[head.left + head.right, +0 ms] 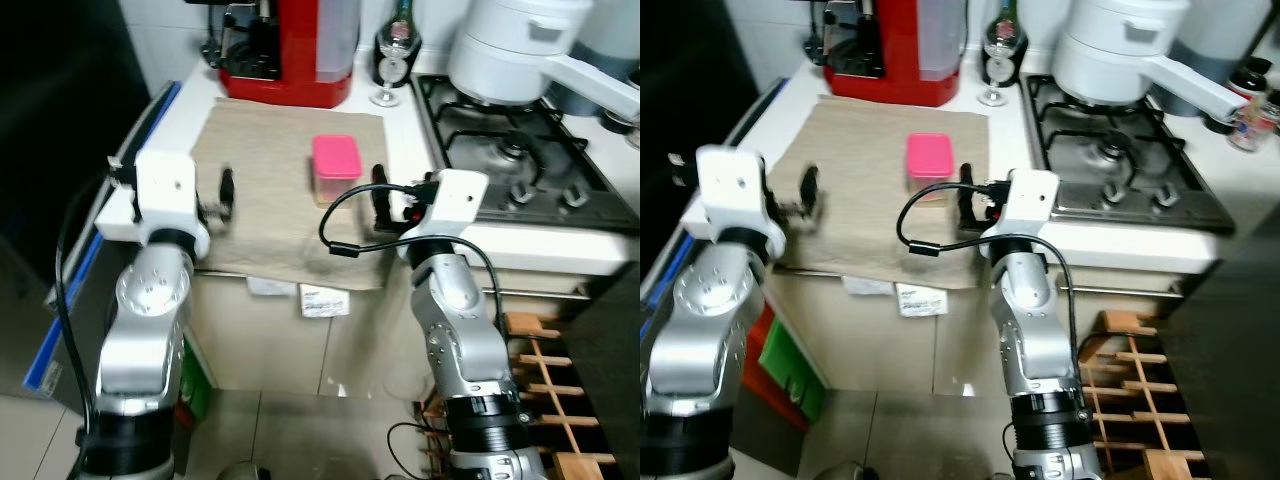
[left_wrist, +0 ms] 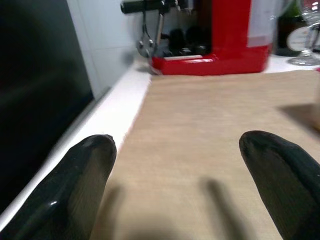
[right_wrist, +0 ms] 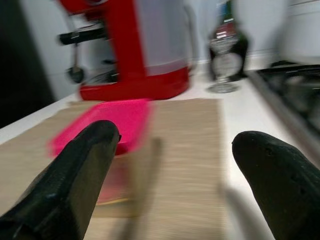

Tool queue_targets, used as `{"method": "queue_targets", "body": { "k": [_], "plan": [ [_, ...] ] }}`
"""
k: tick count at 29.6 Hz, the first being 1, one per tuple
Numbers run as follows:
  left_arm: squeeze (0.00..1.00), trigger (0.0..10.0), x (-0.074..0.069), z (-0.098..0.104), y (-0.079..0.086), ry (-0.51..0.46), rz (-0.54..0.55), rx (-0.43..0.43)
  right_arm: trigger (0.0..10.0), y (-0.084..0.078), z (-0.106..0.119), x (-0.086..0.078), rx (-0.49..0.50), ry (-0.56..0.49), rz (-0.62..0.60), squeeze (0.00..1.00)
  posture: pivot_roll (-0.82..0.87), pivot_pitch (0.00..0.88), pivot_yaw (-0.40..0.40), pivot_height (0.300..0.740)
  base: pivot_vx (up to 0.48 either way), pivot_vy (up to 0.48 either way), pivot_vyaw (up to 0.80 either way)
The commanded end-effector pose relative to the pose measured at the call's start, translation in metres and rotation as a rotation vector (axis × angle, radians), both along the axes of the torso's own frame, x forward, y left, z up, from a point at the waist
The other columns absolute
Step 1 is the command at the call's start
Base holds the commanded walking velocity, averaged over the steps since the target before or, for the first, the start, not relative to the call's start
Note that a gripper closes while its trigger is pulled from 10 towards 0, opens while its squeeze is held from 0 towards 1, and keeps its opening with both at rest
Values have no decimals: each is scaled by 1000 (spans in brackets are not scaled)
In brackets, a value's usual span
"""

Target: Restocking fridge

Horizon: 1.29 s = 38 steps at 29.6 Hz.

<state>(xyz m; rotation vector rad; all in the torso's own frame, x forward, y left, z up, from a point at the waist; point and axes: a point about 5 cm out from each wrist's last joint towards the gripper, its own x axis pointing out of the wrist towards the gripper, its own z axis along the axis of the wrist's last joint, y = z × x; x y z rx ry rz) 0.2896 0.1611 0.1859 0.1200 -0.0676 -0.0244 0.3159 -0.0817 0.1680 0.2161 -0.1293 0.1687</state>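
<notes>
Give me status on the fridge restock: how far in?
Early stage. Done: nothing visibly stocked; the pink-lidded container sits on the beige mat on the counter. In hand: nothing gripped; the right pincer is open, just to the right of the container, and the left pincer is open over bare mat. Left: grasp the container and carry it to the fridge.

No print is sharp enough to read. A white tag (image 1: 323, 300) hanging below the cloth's edge carries dark lines of print, and the bottle (image 3: 228, 47) bears a blurred label.
</notes>
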Motion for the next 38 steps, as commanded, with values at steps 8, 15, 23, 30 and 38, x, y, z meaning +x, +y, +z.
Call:
{"method": "queue_targets", "body": {
  "k": [8,15,23,30,38],
  "plan": [
    [0,10000,-12,4,-20,-2,-152,2,10000,16,9,6,-59,-57,41,1000,82,0,-31,740,0,0,0],
    [0,10000,-14,2,-21,12,-154,-3,10000,20,10,12,-131,-64,24,1000,74,0,-36,740,0,0,0],
    [0,10000,-16,-1,-27,26,-167,-15,10000,30,27,20,-111,-74,41,0,59,3,-44,740,0,0,0],
    [0,10000,-16,-2,-30,29,-172,-20,10000,36,20,23,-72,4,36,0,47,13,-42,740,0,0,0],
    [0,10000,-16,-3,-33,39,-186,-19,10000,43,21,28,-76,35,43,0,44,21,-37,740,0,0,0]
  ]
}}
